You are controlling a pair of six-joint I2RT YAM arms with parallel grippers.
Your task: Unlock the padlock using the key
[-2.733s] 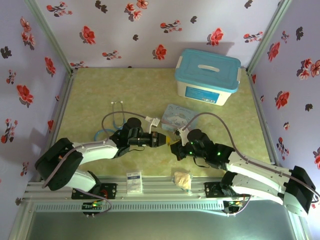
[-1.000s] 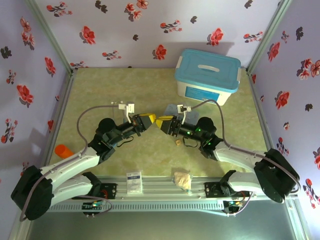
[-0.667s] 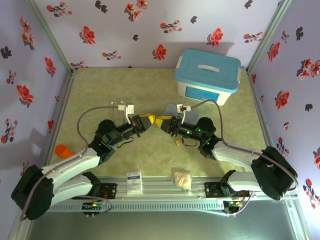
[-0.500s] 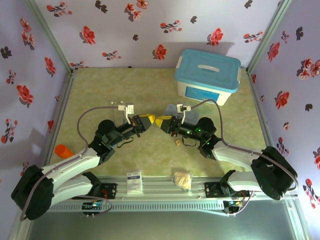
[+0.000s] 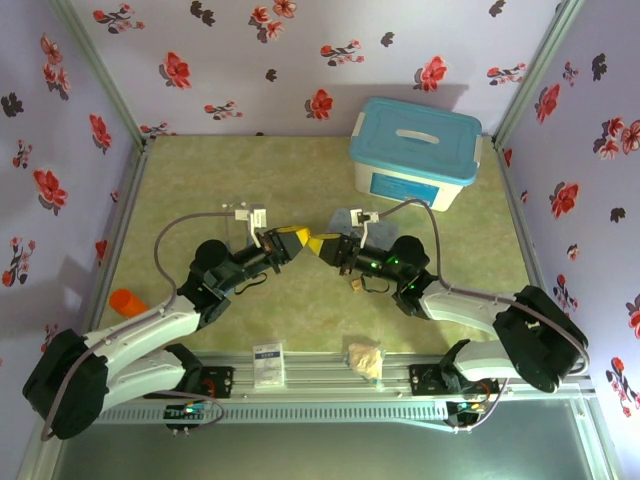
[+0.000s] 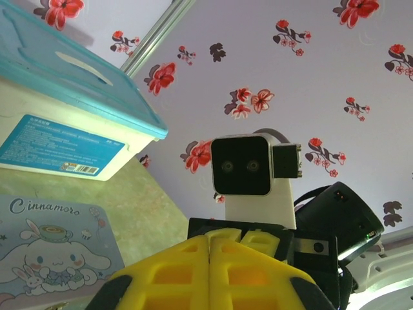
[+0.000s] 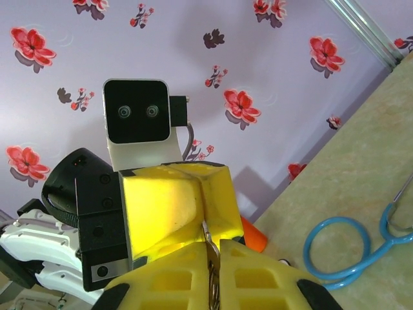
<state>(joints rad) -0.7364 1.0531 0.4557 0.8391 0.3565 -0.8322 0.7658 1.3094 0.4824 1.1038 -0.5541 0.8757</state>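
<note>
Right pincer [image 5: 316,243], nipping a thin sliver, apparently the key [image 7: 208,244], has edged up to the shut left pincer [image 5: 296,237], while the padlock [image 5: 354,286] lies unheld on the desk [image 5: 200,180] at its 5 o'clock, so unlocking waits.

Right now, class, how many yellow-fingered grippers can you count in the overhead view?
2. The left gripper and the right gripper face each other at mid-table, tips close together.

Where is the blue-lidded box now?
Top view: the blue-lidded box sits in the far right corner of the table, beyond the right gripper; the left wrist view shows the cartoon tin just in front of it.
</note>
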